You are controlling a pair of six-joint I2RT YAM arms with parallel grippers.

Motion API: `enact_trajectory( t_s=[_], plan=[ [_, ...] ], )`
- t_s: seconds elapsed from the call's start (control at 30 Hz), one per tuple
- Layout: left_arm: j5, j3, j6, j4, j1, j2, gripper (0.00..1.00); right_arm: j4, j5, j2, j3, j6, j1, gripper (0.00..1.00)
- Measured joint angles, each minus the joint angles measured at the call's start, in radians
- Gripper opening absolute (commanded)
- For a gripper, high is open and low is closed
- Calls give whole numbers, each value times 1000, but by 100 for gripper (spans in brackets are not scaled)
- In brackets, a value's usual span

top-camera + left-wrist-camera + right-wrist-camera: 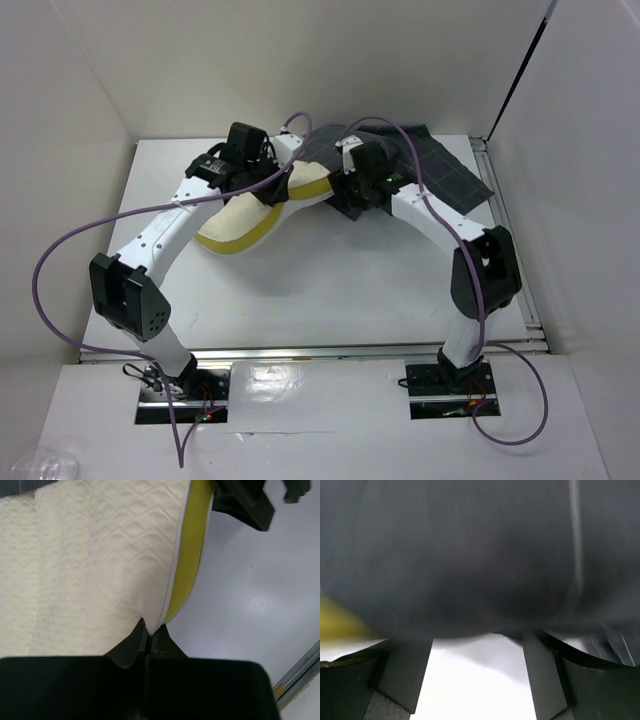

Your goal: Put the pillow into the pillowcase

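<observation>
Charcoal pillowcase (445, 170), seen from above, lies just behind the pillow (245, 218), probably to receive it. Left wrist view: the left gripper (149, 626) is together at the pillow's yellow edge, holding it up. Right wrist view: the right gripper (477, 647) stands apart beside the pillow, facing case cloth.

White table (330, 290), plain white walls (300, 50), even light

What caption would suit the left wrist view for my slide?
Left gripper, shut, pinches the cream pillow by its yellow edge over the white table.
</observation>
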Motion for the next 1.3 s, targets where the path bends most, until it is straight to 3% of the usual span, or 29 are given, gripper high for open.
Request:
enact_trajectory(
  t_s=[0.03, 0.1, 0.13, 0.2, 0.23, 0.27, 0.6, 0.97, 1.3],
  plan=[
    [0, 2, 0, -2, 0, 0, 0, 0, 1, 25, 12, 2, 0, 78],
    [-1, 5, 0, -6, 0, 0, 0, 3, -8, 71, 39, 6, 0, 63],
    [-1, 5, -2, -7, 0, 0, 0, 3, -13, 86, 48, 5, 0, 41],
    [-2, 5, -4, -7, 0, 0, 0, 2, -36, 105, 68, 9, 0, 19],
    [-2, 5, -6, -6, 1, 0, 0, -2, -48, 108, 80, 9, 0, 4],
    [-4, 5, -10, -6, 1, 0, 0, -10, -63, 109, 94, 10, 0, 0],
    [-36, -71, -25, 62, 0, -37, 0, -159, -286, 105, 379, 39, 21, 0],
    [-81, -81, -70, 67, -11, -32, 0, -386, -471, 106, 542, 50, 107, 0],
    [-109, -104, -93, 60, -12, -32, 0, -476, -655, 104, 480, 20, 124, 0]
  ],
)
